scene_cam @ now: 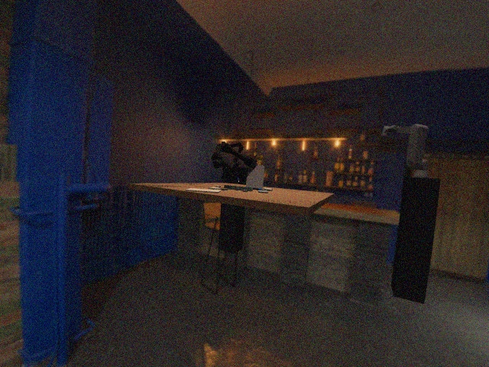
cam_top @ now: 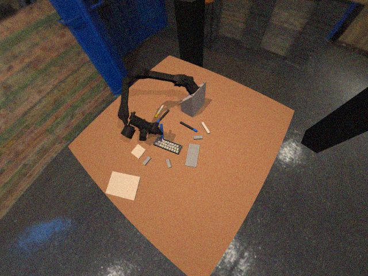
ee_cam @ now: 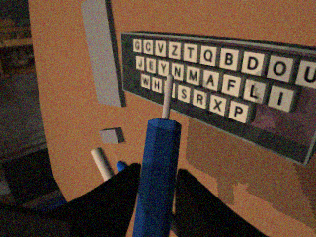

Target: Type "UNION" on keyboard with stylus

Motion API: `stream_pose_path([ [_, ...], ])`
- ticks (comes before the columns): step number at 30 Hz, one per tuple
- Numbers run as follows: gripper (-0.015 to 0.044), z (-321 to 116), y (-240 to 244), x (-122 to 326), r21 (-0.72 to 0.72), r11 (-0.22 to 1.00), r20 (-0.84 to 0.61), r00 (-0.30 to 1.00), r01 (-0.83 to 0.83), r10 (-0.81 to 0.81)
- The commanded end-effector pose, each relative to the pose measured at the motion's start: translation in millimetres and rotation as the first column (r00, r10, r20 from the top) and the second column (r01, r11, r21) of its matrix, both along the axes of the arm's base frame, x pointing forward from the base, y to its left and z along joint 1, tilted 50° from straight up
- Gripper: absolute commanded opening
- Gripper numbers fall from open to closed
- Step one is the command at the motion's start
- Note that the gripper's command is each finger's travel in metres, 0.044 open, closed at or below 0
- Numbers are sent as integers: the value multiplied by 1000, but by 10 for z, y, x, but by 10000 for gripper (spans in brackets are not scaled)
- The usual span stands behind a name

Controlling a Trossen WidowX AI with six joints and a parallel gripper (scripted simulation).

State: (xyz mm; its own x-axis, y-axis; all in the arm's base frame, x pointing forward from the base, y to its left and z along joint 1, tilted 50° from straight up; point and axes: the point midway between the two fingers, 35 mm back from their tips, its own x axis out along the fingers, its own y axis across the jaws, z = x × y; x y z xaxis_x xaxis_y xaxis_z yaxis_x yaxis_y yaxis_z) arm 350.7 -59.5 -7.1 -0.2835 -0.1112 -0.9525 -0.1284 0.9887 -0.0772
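Gripper [cam_top: 162, 128] [ee_cam: 158, 174]'s clamping the blue stylus [cam_top: 161, 130] [ee_cam: 160, 148], tip showing over the kbd [cam_top: 168, 145] [ee_cam: 217, 84]. U key [ee_cam: 309, 73]'s lying at the kbd's far end from H, prob. needing a sideways shift.

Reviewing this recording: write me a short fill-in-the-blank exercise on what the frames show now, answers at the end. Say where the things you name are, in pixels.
1. The gripper [cam_top: 161, 130] [ee_cam: 158, 174] is shut on a stylus [cam_top: 161, 130] [ee_cam: 157, 173] whose body is coloured ____.
2. On the keyboard [cam_top: 168, 145] [ee_cam: 135, 86], the key at the end of the top row, right after O, bears the letter ____.
3. In the middle row, the key between N and A bears the letter ____.
4. In the bottom row, the last key, right after X, bears the letter ____.

Missing words: blue; U; M; P
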Motion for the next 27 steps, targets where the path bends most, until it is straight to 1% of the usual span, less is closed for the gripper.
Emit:
stream_pose_path([
  [1, 0, 36, 4, 72, -10, 989, 24, 989, 146, -146],
  [7, 0, 96, 11, 155, -25, 933, 54, 932, 360, -358],
  [13, 0, 158, 18, 236, -35, 830, 80, 829, 557, -553],
  [20, 0, 235, 24, 326, -43, 658, 102, 659, 751, -745],
  [27, 0, 315, 29, 412, -51, 443, 116, 446, 895, -888],
])
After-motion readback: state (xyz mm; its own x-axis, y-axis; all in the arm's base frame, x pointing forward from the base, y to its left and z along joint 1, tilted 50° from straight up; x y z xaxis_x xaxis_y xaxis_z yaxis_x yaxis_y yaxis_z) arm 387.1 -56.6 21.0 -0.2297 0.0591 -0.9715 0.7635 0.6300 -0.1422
